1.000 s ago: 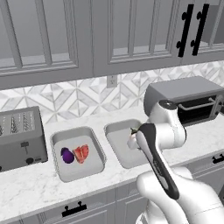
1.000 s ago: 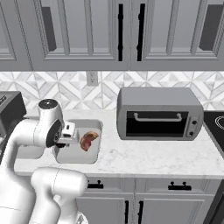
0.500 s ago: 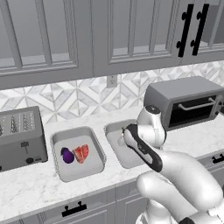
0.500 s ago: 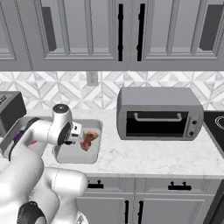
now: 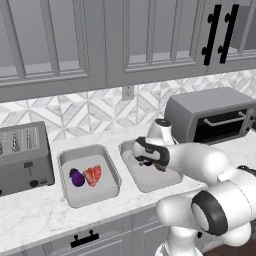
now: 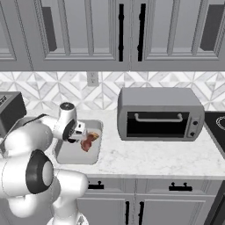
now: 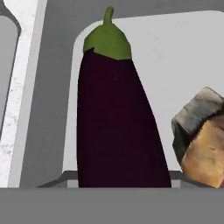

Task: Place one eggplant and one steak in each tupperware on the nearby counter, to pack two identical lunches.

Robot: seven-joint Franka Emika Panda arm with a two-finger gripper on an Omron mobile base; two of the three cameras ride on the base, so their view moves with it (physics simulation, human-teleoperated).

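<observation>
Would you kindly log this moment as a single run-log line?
left tupperware: eggplant + steak inside | gripper: over right tupperware, holding second eggplant | steak already there

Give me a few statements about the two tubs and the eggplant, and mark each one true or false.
1. The left tupperware holds an eggplant and a steak. True.
2. The right tupperware holds no food. False: a second steak lies in it.
3. The gripper is above the toaster. False: it is over the right tupperware.
4. In the hand view, a long eggplant is over a tub, beside a steak. True.
5. The toaster oven door is open. False: it is shut.
</observation>
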